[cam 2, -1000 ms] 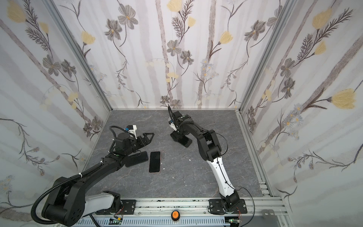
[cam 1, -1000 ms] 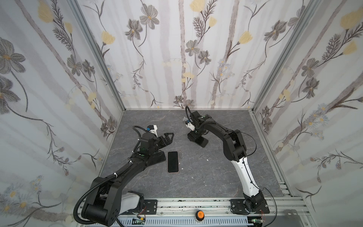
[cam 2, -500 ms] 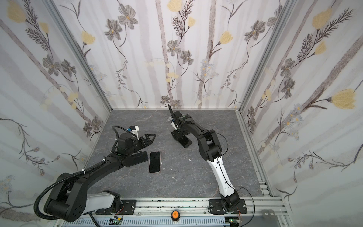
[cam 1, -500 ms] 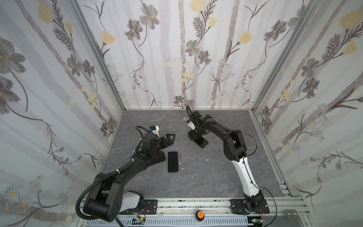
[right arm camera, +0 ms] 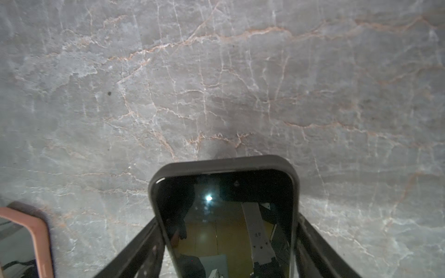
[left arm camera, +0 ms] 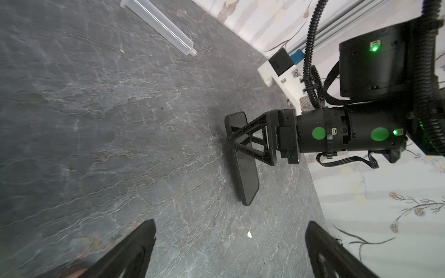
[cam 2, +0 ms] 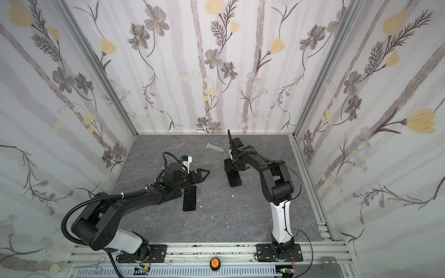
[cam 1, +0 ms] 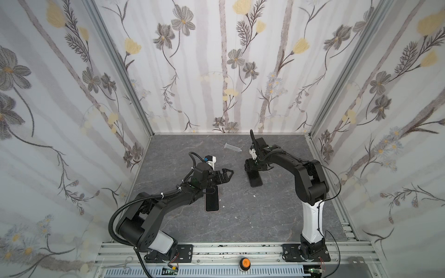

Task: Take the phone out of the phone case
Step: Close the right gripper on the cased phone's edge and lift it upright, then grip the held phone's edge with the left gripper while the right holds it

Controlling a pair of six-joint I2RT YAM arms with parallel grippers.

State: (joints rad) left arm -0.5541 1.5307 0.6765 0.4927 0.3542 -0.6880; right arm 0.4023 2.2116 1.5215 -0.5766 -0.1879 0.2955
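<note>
Two cased handsets are sharing the grey, veined stone-look floor. The one being worked seems to be the phone in the dark phone case, lying toward the back on the right in both top views. The right gripper is straddling the end nearer the back wall. In the right wrist view its black latticed fingers are pressing against the case's two long edges, so the claw is pinching the case across its width. The left gripper is hovering with its claw spread wide and nothing between the tips. It is hanging near the back end of the second handset, which is lying flat in a salmon-pink cover.

Judging by this, the step in hand is securing the cased phone. Separation is not yet begun, since the rim is wrapping the glass at the visible end. The next move is probably calling for the free claw to come across and peel a corner of that rim against the holding grip.

The case is looking matte, rubbery and round-cornered, while the screen is showing glossy and mirror-dark. A clear plastic syringe barrel is lying near the back wall.
</note>
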